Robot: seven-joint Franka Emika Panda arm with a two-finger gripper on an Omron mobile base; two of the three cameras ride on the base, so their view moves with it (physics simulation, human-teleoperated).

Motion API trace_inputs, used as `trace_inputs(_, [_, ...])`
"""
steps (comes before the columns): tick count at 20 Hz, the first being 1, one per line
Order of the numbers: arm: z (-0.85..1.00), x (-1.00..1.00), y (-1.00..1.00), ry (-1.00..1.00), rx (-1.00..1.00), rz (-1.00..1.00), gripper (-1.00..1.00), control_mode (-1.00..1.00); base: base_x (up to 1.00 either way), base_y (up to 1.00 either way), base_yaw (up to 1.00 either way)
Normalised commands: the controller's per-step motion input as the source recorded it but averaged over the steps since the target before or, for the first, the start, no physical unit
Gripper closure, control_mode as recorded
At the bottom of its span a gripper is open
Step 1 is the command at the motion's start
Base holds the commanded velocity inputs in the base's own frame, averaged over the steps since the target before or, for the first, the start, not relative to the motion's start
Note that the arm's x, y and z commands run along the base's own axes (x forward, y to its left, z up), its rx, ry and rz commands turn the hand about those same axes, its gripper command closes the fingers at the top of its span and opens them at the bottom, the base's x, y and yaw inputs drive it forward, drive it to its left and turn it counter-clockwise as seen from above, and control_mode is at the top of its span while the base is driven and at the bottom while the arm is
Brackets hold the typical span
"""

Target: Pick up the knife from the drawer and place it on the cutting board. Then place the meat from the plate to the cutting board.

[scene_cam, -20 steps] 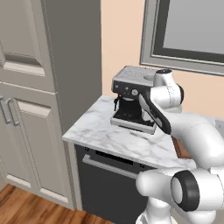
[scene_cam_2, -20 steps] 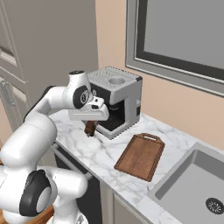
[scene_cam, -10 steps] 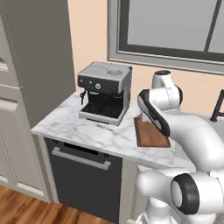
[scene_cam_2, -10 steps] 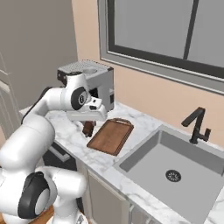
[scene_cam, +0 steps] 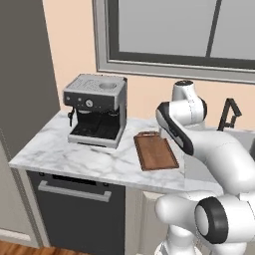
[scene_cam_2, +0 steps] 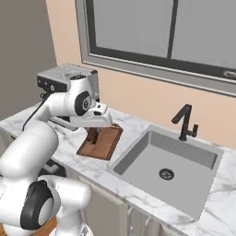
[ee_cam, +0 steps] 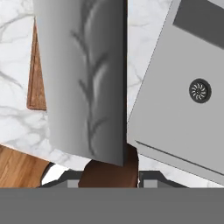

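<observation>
My gripper [scene_cam_2: 94, 131] is shut on the dark brown handle of the knife [ee_cam: 83, 78]. In the hand view its broad silver-grey blade points away from the hand, and the gripper [ee_cam: 109, 177] clamps the handle at the bottom. The knife [scene_cam_2: 92, 137] hangs just above the near end of the reddish-brown cutting board [scene_cam_2: 103, 144]. The cutting board [scene_cam: 155, 152] lies on the marble counter between the coffee machine and the sink, and in the hand view the cutting board [ee_cam: 37, 74] peeks out left of the blade. The drawer, the meat and the plate are out of view.
A grey coffee machine [scene_cam: 97, 109] stands left of the board. To the board's right the counter drops into a steel sink [scene_cam_2: 170, 161] with a black faucet [scene_cam_2: 184, 122] behind it. A window runs along the back wall. The counter's front edge lies close under the hand.
The base has driven to the right: the tall cabinet slid toward the left edge, the coffee machine shifted left, and the sink came in. The knife stays gripped.
</observation>
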Motion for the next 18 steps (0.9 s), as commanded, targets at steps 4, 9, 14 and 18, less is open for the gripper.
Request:
trace_inputs(4, [0.0,0.0,0.0,0.0,0.0,0.0,1.0,1.0,0.64,0.56,-0.06])
trace_inputs(9, [0.0,0.0,0.0,0.0,0.0,0.0,1.0,1.0,0.7,0.58,-0.09])
trace_inputs(14, [0.0,0.0,0.0,0.0,0.0,0.0,1.0,1.0,0.51,0.3,-0.17])
trace_inputs(18, [0.0,0.0,0.0,0.0,0.0,0.0,1.0,1.0,0.42,-0.12,-0.25])
